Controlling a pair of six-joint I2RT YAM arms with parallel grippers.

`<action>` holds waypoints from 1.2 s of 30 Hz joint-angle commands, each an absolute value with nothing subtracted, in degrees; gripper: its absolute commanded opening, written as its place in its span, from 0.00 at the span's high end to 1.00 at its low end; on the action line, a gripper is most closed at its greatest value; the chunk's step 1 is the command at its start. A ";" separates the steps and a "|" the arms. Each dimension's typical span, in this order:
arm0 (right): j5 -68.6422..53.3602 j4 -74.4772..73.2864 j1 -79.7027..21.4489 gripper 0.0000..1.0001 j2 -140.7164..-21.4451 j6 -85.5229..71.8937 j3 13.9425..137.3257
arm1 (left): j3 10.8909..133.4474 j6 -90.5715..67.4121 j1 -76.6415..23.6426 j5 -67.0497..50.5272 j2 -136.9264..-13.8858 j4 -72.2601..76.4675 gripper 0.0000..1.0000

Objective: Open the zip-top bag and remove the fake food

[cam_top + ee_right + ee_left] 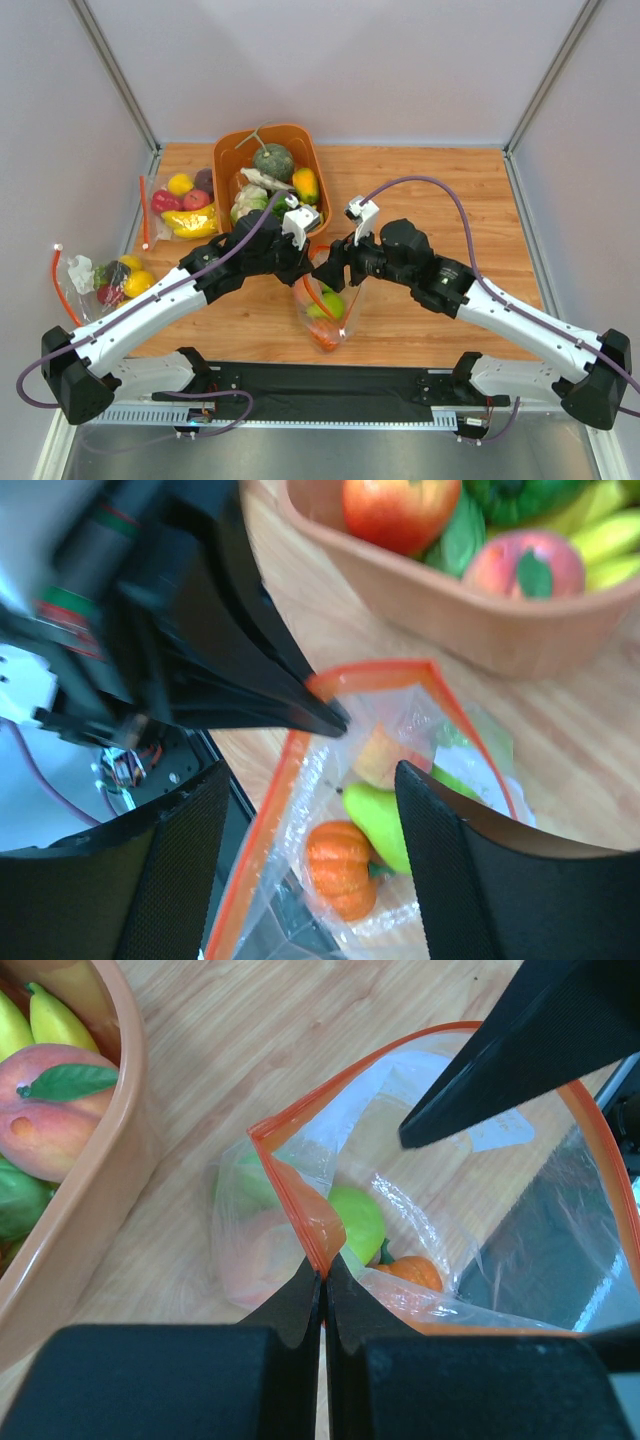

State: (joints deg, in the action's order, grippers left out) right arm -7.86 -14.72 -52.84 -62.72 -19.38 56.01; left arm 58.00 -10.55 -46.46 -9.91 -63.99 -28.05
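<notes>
The zip-top bag [327, 312] hangs upright between my two grippers, its red-orange zip strip [300, 1195] pulled into an open mouth. My left gripper [325, 1268] is shut on the left edge of the strip; it also shows in the top view [306, 262]. My right gripper [312, 815] is open at the mouth, with its fingers [455, 880] wide apart to either side of one edge of the strip. The fake food lies in the bottom of the bag: a green fruit [382, 822], a small orange pumpkin-like piece [340, 868] and a peach-coloured one [378, 756].
An orange basket [312, 165] of other fake food stands just behind the grippers. Two more filled bags lie at the left, one with a banana [185, 205] and one with a white lump [105, 280]. A black mat [330, 380] runs along the near edge. Walls enclose three sides.
</notes>
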 commanded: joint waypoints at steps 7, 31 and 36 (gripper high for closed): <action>-1.78 -16.34 -53.44 0.45 -65.30 -24.17 50.89 | 58.36 -9.76 -46.23 -9.49 -64.34 -27.77 1.00; 3.43 -11.34 -61.35 0.22 -79.71 -28.92 45.53 | 58.10 -10.81 -46.32 -14.15 -64.78 -26.89 1.00; 5.62 -7.39 -62.05 0.11 -82.35 -29.27 43.95 | 57.83 -10.81 -46.32 -14.15 -64.34 -26.72 1.00</action>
State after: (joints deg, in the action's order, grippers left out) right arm 3.05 -11.75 -61.25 -81.03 -28.32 45.01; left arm 57.82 -10.41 -46.46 -13.04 -64.88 -28.67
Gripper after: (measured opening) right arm 0.881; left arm 0.007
